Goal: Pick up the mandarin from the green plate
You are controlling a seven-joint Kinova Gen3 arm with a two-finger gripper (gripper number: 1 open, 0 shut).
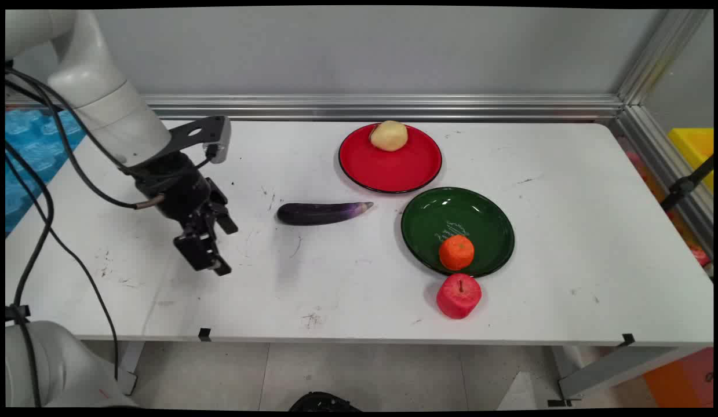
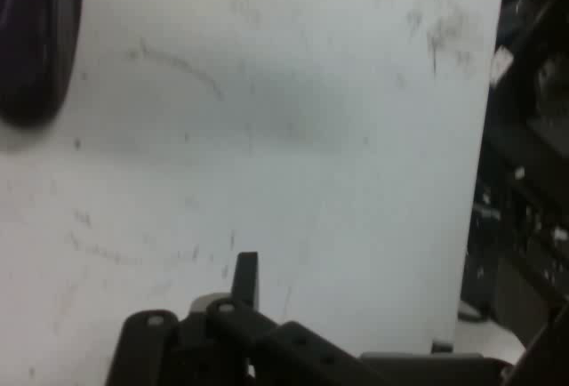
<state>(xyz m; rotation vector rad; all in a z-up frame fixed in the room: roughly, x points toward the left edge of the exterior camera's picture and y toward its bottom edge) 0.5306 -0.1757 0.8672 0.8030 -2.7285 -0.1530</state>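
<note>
- White tabletop, scuffed with dark marks, runs away from my camera to a grey wall edged with an aluminium rail; my arm reaches in from the left.
- Nearest me on the table (image 1: 335,301), at the front right, stands a red apple (image 1: 458,296), just outside the rim of a green plate (image 1: 486,220).
- On that plate's near part sits an orange (image 1: 456,252).
- My gripper (image 1: 211,255) hangs over bare table at the left, tilted down; it holds nothing, and its tips stand fully open.
- Closest to it is a dark purple eggplant (image 1: 323,212), lying to its right and slightly farther back, apart from it. Its long axis runs left to right across the table, blunt end toward the gripper, pale tip toward the plates.
- From the hand camera, that eggplant (image 2: 36,39) shows only as a dark rounded shape at the upper left corner.
- Farthest back, a red plate (image 1: 387,168) carries a potato (image 1: 389,135) at its far rim.
</note>
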